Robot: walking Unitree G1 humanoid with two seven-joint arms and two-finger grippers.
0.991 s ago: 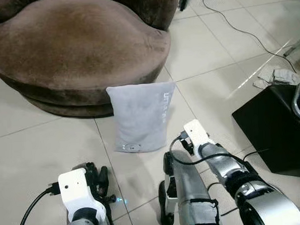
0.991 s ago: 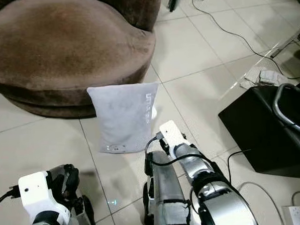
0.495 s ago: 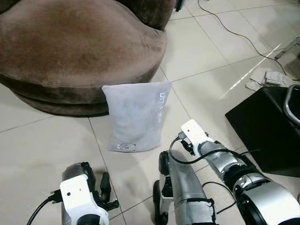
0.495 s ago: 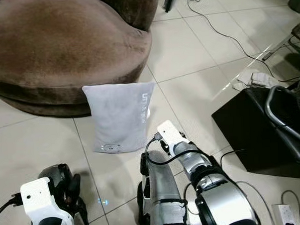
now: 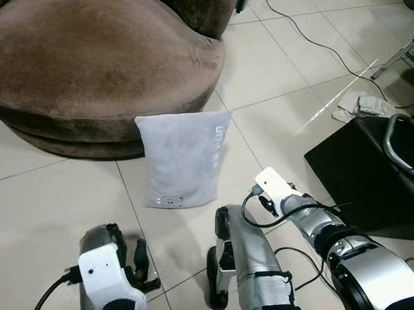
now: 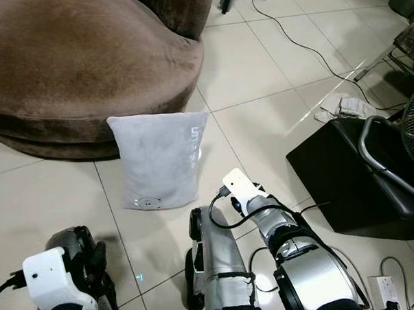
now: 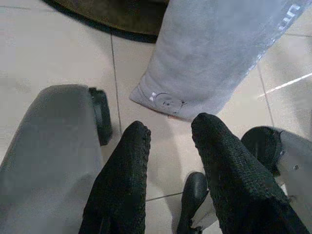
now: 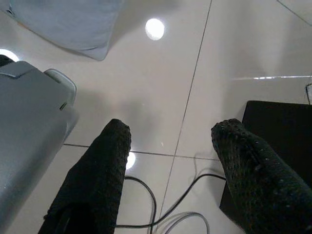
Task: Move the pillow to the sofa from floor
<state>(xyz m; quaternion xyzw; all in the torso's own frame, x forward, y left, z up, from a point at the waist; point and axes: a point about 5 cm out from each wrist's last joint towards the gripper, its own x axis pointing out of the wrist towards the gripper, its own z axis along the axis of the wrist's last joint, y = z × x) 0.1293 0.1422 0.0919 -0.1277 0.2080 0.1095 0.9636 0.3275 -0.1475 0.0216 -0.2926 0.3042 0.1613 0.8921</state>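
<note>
A grey pillow (image 5: 183, 159) stands on the tiled floor, leaning against the base of the round brown sofa (image 5: 93, 57). My left gripper (image 7: 170, 132) hangs low over the floor, short of the pillow's lower edge (image 7: 165, 102). It is open with nothing between its fingers (image 5: 139, 257). My right gripper (image 8: 170, 134) is open wide over bare tile, to the right of the pillow's corner (image 8: 63, 19). Neither gripper touches the pillow.
A black box (image 5: 363, 179) with a metal handle sits on the floor at the right. Behind it lie a white cloth (image 5: 359, 106) and a cable (image 5: 312, 34). My silver leg (image 5: 243, 263) stands between the arms. A power strip (image 6: 380, 285) lies near the black box.
The whole picture has shifted a little, so the camera moved. The left gripper still sits about as low in the eye views. The pillow still leans on the sofa as before.
</note>
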